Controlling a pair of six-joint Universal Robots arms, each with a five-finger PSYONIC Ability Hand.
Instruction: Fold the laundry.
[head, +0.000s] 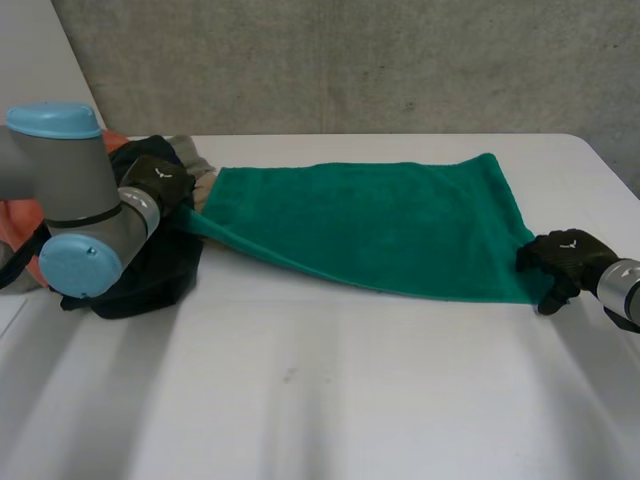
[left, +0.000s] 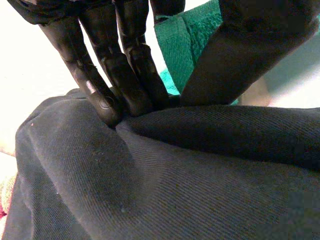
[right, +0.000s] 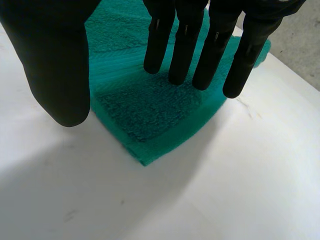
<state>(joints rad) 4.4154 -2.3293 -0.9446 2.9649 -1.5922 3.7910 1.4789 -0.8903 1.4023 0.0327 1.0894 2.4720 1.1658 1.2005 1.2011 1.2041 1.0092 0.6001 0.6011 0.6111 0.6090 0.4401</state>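
For spreading, a corner of the green towel (head: 370, 225) is pinched in the left hand (head: 160, 183); that under the open right hand (head: 562, 258) needs grasping.

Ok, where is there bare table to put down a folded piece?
Wide bare table in front of the green towel, between the arms. A narrow strip behind it. Crowded around the dark garment by the left hand.

I see the white worktop (head: 320, 400) with a green towel (head: 370, 225) spread across its far middle. At the worktop's left edge lies a heap: a black garment (head: 150, 275), with beige cloth (head: 198, 170) and orange cloth (head: 12, 225) beside it.
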